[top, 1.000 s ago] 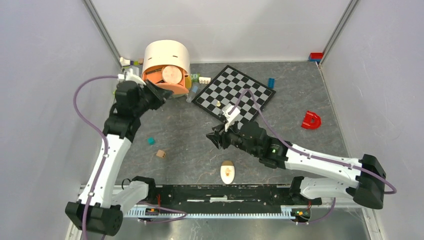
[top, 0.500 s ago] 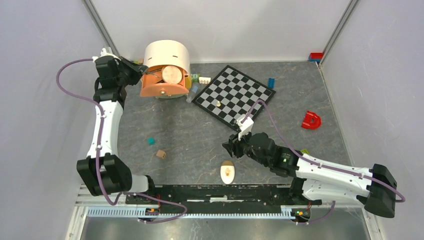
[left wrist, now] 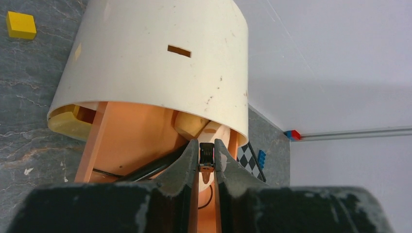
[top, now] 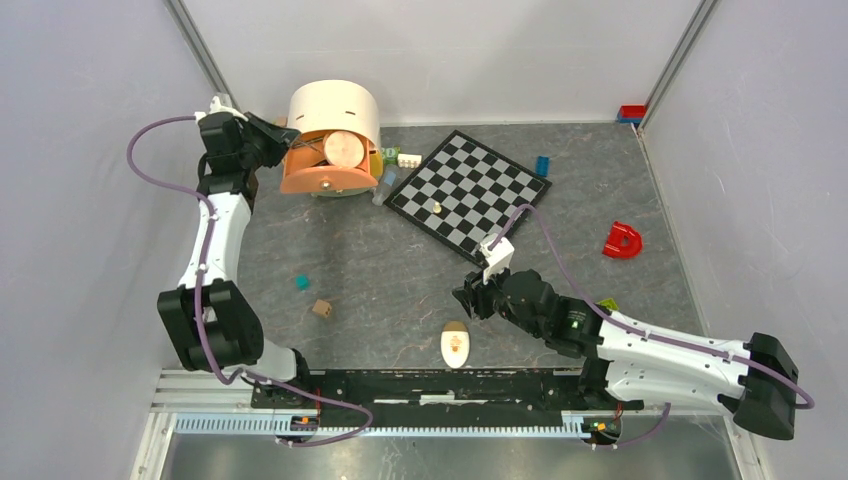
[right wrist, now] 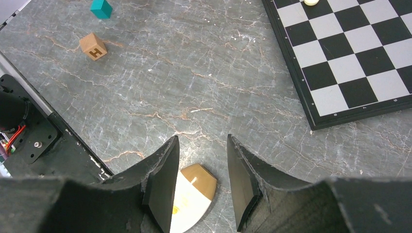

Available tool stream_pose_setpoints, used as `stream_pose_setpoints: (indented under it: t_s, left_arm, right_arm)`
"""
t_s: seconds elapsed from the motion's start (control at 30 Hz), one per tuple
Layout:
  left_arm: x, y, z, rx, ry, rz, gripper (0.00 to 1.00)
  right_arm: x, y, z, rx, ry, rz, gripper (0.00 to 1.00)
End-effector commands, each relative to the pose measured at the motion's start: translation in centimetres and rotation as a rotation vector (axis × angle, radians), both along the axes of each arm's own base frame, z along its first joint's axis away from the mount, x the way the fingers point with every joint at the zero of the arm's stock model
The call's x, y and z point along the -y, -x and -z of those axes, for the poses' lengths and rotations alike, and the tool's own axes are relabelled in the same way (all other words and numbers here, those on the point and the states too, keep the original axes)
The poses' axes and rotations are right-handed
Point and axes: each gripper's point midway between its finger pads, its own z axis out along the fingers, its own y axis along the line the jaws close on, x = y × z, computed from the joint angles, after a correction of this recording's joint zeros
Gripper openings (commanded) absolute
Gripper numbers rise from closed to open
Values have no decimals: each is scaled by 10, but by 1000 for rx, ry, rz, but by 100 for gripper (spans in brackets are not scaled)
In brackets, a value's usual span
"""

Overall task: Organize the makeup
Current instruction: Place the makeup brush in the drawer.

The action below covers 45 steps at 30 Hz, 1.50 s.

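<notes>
Top view: my left gripper (top: 278, 135) reaches to the open side of the organizer (top: 333, 112) at the back left of the tabletop (top: 380, 260), since that is where the makeup belongs. A round compact (top: 345, 150) already sits inside it. My right gripper (top: 462, 298) hangs well above the tabletop, behind the cream oval (top: 455, 345), which lies alone near the front edge, well apart from the organizer.

Left wrist: my jaws are clenched on a black stick (left wrist: 207, 154); whether it is a pencil or a brush I cannot tell. Its tip points under the cream hood toward the orange interior, placed, I judge, so it can be let go in there.

Right wrist: my jaws stand apart and hold nothing. The oval shows between them, its tan cap toward the chessboard (right wrist: 350, 58). They are waiting, I judge, not lined up for a pinch on the oval.
</notes>
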Motion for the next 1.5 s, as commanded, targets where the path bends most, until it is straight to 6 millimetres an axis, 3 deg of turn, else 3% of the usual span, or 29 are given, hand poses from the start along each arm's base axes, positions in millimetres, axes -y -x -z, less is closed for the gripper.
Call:
stream_pose_setpoints:
  t_s: [0.0, 0.4, 0.57, 0.7, 1.07, 1.33, 1.47]
  left_arm:
    - [5, -10, 3, 27, -13, 41, 7]
    - [22, -19, 37, -51, -37, 91, 13]
    - [15, -18, 42, -77, -69, 65, 38]
    - [11, -17, 40, -86, -89, 50, 51]
    - [6, -8, 12, -47, -150, 34, 60]
    - [10, -3, -31, 32, -173, 54, 62]
    - [10, 10, -57, 81, -214, 54, 64]
  right_arm:
    - [5, -2, -6, 11, -23, 30, 48]
    - [3, -3, -6, 9, -26, 30, 48]
    - [2, -3, -6, 8, -28, 31, 48]
    - [1, -3, -5, 5, -33, 29, 48]
    - [-7, -1, -6, -6, -50, 10, 48]
    - [-5, -1, -9, -2, -49, 13, 48]
    - [-4, -2, -9, -2, -50, 16, 48]
